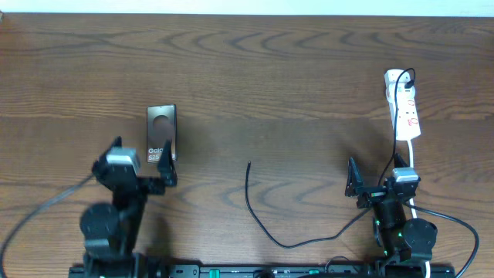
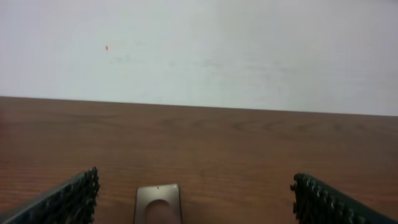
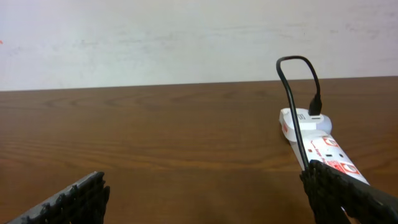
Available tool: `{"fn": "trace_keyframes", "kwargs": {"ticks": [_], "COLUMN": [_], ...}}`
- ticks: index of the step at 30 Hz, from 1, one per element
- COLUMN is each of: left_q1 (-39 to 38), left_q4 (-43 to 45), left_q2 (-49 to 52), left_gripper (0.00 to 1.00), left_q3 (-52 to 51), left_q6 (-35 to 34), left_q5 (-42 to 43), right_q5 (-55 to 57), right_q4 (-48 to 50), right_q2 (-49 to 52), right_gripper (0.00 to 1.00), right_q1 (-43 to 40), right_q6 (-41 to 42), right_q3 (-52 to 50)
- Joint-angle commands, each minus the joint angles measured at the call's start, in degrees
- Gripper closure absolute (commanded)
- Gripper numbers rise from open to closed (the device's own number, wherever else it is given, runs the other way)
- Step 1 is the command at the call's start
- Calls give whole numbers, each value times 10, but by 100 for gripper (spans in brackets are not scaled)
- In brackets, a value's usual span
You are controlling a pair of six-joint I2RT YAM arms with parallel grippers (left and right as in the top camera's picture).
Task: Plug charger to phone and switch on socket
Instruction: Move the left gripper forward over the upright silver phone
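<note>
— Left fingers [image 2: 74,196] stand wide apart at the bottom of the wrist view, with the phone [image 2: 158,202] flat on the table [image 1: 270,69] between them, untouched. So the left gripper [image 2: 196,178] holds nothing?

— Nothing. The right gripper [image 3: 204,174] is spread just as wide and is empty too, with the socket [image 3: 314,140] ahead on its right.

— And the charger [image 1: 262,224]?

— It trails across the table. Its plug [image 1: 248,164] lies loose between phone and socket, apart from both, and its other end sits in the socket's far end.

— So which step is this?

— Plugging in the phone, I'd say, and barely begun. Next, one gripper needs to pinch the cable just behind the plug while the other steadies the phone. I can't tell which edge has the port. The switch comes last.
</note>
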Motion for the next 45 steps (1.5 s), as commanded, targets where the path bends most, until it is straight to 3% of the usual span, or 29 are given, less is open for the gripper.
{"fn": "trace_keyframes", "kwargs": {"ticks": [1,10,14,22,25,27,29,45], "left_q1": [-2,-2,-2,-2,-2,-2,-2,-2], "left_q4": [-36,-324,-376,-429,-439,-439,-439,-444], "left_q2": [105,450,552,650,676,687,694,730], "left_gripper": [2,2,2,2,25,25,2,2], "left_q3": [96,470,560,563,563,563,563,539], "left_q6": [-3,-1,0,-1,-1,-1,-1,0], "left_q5": [-10,-37,-30,-31,-31,-31,-31,-40], "right_q5": [7,7,7,7,7,7,7,7], "right_q4": [-3,-3,-3,-3,-3,-3,-3,-3], "right_q2": [-3,-3,-3,-3,-3,-3,-3,-3], "right_gripper": [1,1,1,1,1,1,1,1], "right_q1": [6,6,6,6,6,6,6,6], "right_q6": [-7,-7,-7,-7,-7,-7,-7,-7], "right_q3": [-1,-1,-1,-1,-1,-1,-1,-1]}}
